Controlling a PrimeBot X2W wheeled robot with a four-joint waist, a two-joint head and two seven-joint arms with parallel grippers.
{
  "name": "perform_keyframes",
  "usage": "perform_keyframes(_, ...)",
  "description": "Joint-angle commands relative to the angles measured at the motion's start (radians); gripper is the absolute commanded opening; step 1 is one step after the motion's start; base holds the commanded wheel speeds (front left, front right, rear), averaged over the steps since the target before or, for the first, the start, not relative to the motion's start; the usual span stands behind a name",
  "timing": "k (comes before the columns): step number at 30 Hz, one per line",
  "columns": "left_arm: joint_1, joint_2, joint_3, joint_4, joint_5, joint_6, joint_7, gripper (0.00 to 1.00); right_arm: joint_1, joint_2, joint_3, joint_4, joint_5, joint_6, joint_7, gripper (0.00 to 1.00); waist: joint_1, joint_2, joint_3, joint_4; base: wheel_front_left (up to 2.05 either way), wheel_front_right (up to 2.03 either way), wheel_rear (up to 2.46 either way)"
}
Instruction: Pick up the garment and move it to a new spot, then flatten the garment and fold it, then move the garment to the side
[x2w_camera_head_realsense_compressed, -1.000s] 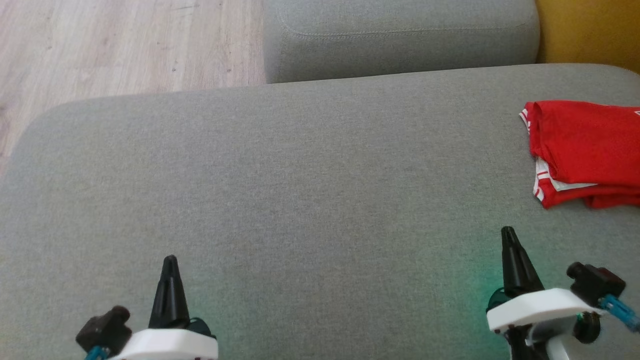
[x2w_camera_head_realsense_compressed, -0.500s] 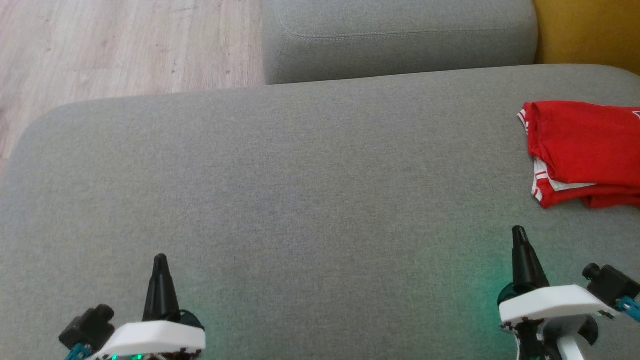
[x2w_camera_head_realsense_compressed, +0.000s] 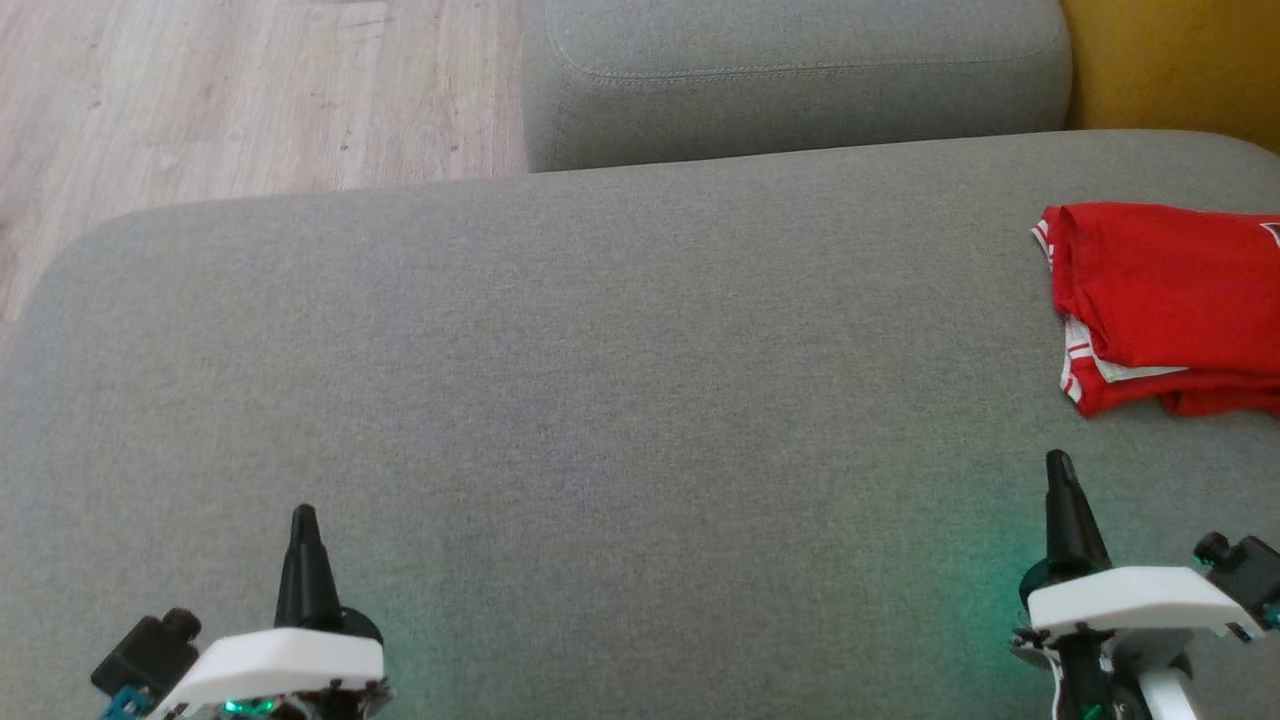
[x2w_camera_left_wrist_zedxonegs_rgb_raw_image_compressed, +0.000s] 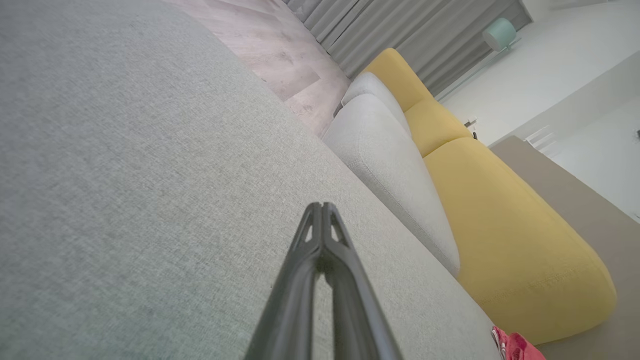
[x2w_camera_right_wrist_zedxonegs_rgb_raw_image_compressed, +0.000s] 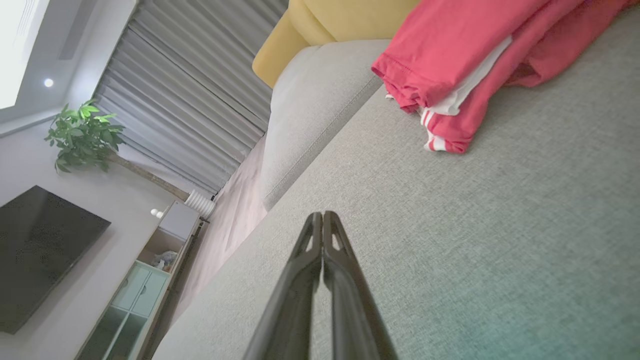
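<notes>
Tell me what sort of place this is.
Probably a home living room: a grey sofa with yellow cushions, a wall-mounted TV screen, a potted plant by grey curtains.

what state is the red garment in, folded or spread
Folded: the red garment lies in stacked layers on the grey cushion.

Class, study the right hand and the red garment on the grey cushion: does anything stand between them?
Nothing visible does. A stretch of bare grey cushion separates the shut right hand from the folded red garment, which lies beyond it toward the cushion's right side, untouched.
</notes>
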Motion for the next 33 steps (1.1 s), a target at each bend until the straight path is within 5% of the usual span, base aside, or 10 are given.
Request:
perform_keyframes(1,-0.051,0.017,0.031,-0.024,-0.038,-0.007,0.007,0.00,-0.059,-0.014,0.001,-0.038,0.042,0.004,0.009,0.00,-0.0001,0.0000,-0.001,0.000,0.00,0.00,0.00)
perform_keyframes(33,-0.092,0.018,0.102,-0.003,-0.388,-0.048,0.097,0.00,-0.077,-0.012,-0.054,-0.060,0.411,0.006,0.098,0.00,-0.0001,0.0000,-0.009,-0.007,0.00,0.00,0.00)
